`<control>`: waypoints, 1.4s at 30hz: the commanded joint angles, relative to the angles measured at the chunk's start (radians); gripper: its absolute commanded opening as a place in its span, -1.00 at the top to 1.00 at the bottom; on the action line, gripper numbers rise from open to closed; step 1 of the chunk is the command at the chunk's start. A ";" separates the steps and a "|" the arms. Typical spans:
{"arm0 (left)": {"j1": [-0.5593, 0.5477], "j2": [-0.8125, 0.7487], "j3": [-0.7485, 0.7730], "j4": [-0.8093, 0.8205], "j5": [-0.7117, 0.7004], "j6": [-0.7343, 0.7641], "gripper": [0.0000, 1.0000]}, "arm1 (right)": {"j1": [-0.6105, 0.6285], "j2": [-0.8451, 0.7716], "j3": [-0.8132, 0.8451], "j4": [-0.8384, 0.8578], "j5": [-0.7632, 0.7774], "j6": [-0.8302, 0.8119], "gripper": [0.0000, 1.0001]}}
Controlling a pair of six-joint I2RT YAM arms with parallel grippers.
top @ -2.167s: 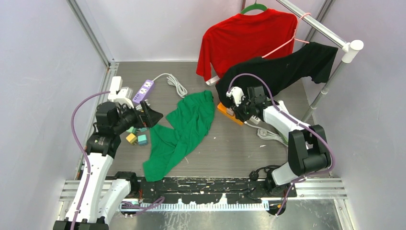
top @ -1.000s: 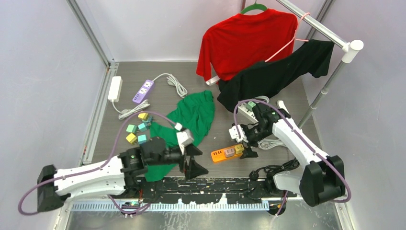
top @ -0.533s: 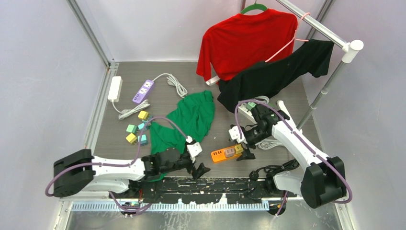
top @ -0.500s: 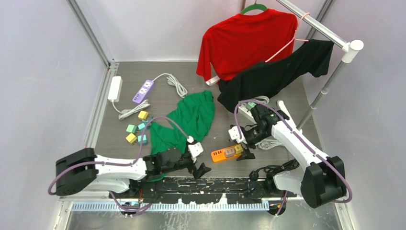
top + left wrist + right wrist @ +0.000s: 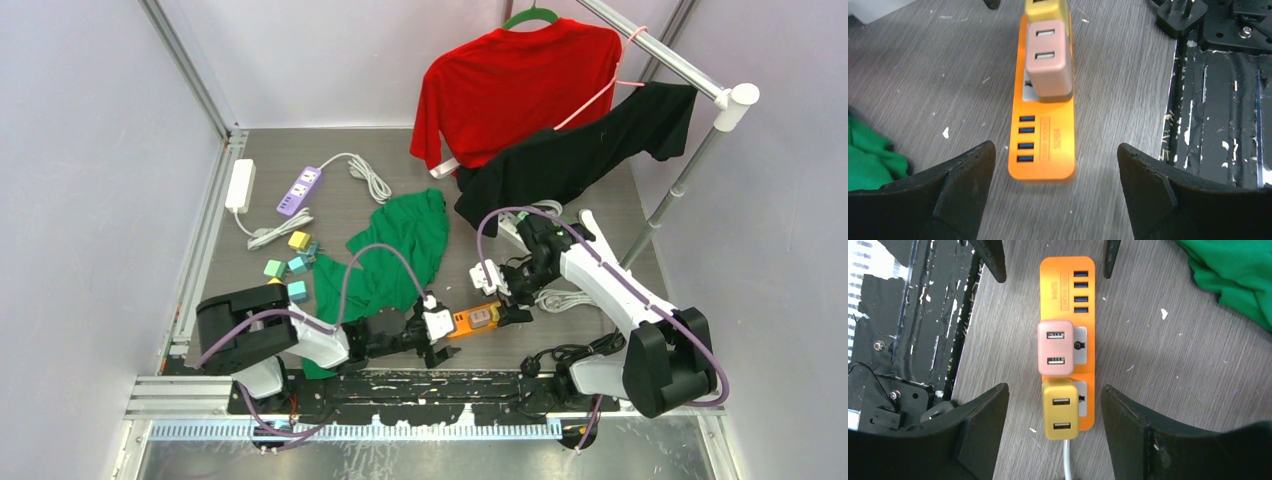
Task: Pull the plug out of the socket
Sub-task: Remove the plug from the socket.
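1. My left hand (image 5: pixel 1055 152) was spread wide, astride the orange socket strip (image 5: pixel 1045 142) on the table (image 5: pixel 923 75).
2. My right hand (image 5: pixel 1053 395) was spread too.
3. The pink plug (image 5: pixel 1055 347) sat in the strip, with the yellow plug (image 5: pixel 1061 410) at its three o'clock.

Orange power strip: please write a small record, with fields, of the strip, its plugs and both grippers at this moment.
strip: orange power strip, lying flat, four blue USB ports at one end
plugs: pink plug and yellow plug, both seated, next to each other
left arm: left gripper open, fingers either side of the USB end, not touching
right arm: right gripper open, fingers either side of the yellow plug's end
cable: white cable leaves at the yellow plug's end
nearby: green cloth, apart from the strip
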 commanded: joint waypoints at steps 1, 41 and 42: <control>0.012 0.036 0.056 0.147 0.029 0.059 -0.77 | -0.023 -0.021 0.035 -0.002 0.034 0.023 -0.44; 0.103 0.290 0.172 0.158 0.142 -0.060 1.00 | -0.031 0.067 0.012 0.014 0.040 -0.028 0.63; 0.103 0.289 0.167 0.160 0.136 -0.058 1.00 | -0.034 0.067 0.017 0.018 0.061 -0.017 0.71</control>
